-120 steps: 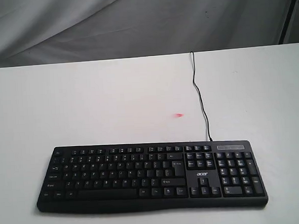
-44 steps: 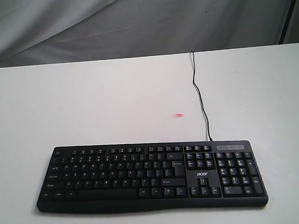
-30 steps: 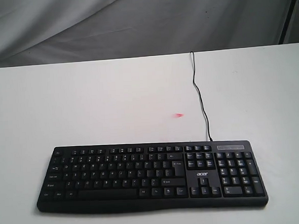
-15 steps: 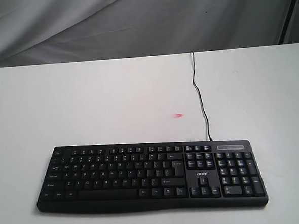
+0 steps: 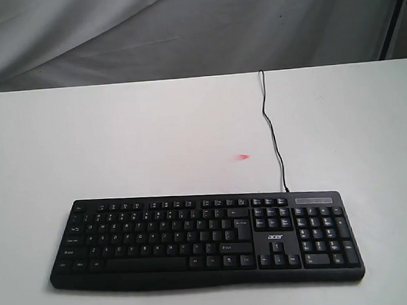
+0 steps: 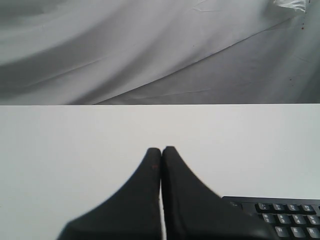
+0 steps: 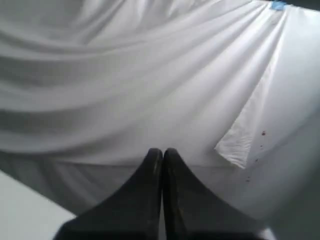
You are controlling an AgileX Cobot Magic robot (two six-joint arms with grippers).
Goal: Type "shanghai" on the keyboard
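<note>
Exterior: flat black plastic keyboard lower centre of frame, on matte white table; thin cable snakes up toward grey draped cloth.
Left wrist: left gripper, tapered black fingers pressed together, empty; keyboard corner near.
Right wrist: right gripper likewise clamped, empty, wrinkled cloth behind.

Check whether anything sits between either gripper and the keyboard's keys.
Nothing visible does. The keyboard lies uncovered on the white table, its cable trailing off the far edge. The left gripper, shut, has nothing between itself and the keyboard's corner. The right gripper, shut, faces draped cloth; its path is not shown.
</note>
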